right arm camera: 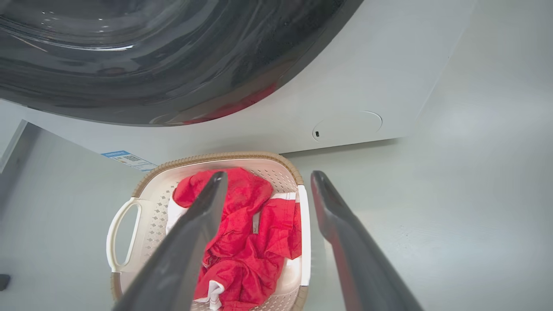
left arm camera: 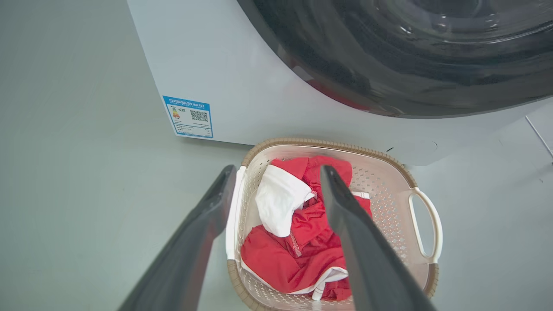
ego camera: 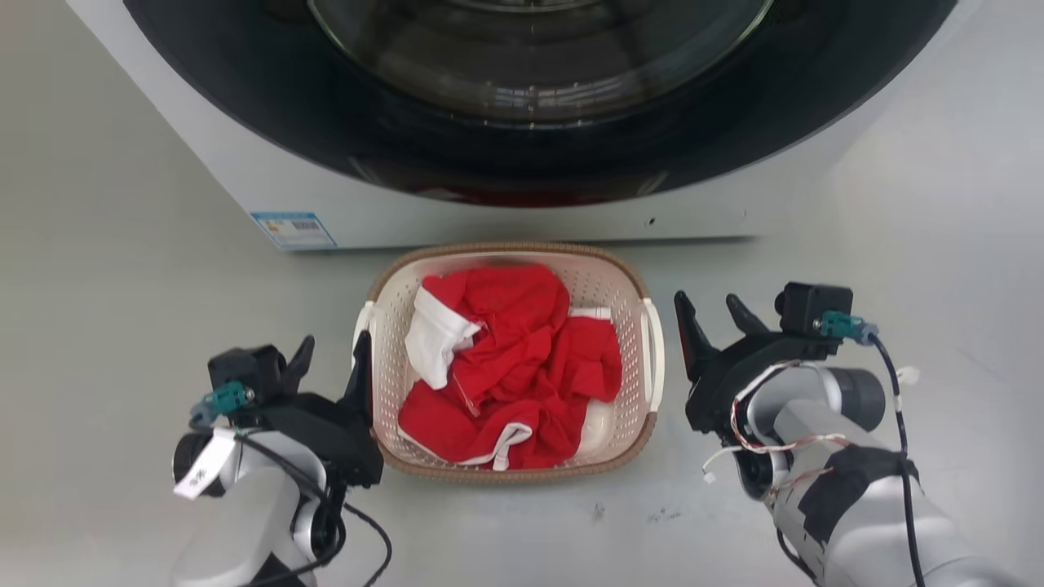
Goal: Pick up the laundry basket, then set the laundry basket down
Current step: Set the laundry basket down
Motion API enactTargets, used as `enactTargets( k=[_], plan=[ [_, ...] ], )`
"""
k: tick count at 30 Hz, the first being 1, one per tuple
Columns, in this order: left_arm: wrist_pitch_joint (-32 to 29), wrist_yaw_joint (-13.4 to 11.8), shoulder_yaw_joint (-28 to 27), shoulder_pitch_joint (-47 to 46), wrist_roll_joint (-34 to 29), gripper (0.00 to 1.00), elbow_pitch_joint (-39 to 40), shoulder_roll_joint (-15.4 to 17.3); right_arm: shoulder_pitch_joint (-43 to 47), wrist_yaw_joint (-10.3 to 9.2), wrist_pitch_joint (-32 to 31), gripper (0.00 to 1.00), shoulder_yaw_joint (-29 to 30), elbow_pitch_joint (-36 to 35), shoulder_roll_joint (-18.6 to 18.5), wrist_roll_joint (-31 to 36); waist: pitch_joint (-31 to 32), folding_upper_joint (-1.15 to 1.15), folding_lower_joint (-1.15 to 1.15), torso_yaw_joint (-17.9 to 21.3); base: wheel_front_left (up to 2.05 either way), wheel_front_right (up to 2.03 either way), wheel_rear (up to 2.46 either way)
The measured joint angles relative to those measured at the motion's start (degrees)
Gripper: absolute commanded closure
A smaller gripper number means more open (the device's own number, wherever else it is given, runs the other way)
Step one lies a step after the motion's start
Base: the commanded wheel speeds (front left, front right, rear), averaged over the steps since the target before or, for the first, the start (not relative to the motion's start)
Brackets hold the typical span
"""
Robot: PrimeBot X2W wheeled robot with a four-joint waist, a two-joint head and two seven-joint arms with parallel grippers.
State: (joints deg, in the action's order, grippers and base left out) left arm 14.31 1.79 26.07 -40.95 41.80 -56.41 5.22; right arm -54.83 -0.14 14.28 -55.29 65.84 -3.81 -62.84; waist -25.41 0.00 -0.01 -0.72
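- The left gripper (ego camera: 336, 352) is hanging wide open, gripping nothing, its inner finger lying right against the basket's (ego camera: 628, 302) left handle (left arm camera: 231, 224); I cannot tell whether they are touching.
- The right gripper (ego camera: 708, 314) is also gaping empty, just beside the basket's right handle (ego camera: 655, 350).
- The basket is sitting on the floor (ego camera: 98, 326), holding red and white clothes (ego camera: 522, 367).
- Its far rim is lying near the washing machine (ego camera: 245, 179); bare floor is stretching along its other sides.

Laundry basket (ego camera: 616, 318), garment (ego camera: 522, 350) inside, lies before the washing machine (ego camera: 253, 171), between left claw (ego camera: 336, 342) and right claw (ego camera: 705, 298).
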Motion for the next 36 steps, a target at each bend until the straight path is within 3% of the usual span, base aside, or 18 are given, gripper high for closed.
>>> enactTargets(
  k=[8,18,36],
  plan=[
    [0.0,-1.9,-2.1,10.4,-3.7,0.00,7.6,1.4,7.8,-1.97,0.0,0.00,4.1,-5.3,-0.6,2.8,7.6,0.00,-0.01,0.6,0.00,0.00,0.00],
    [0.0,-4.9,-4.2,22.1,-7.6,0.00,16.9,1.3,21.2,-3.86,0.0,0.00,8.9,-13.3,-4.1,7.5,16.2,0.00,0.00,0.6,0.00,0.00,0.00],
    [0.0,-7.4,-9.2,43.1,-13.5,0.00,37.1,2.8,42.5,-6.50,0.0,0.00,18.0,-37.7,-5.9,20.3,28.0,0.00,-0.01,0.0,0.00,0.00,0.00]
  ],
)
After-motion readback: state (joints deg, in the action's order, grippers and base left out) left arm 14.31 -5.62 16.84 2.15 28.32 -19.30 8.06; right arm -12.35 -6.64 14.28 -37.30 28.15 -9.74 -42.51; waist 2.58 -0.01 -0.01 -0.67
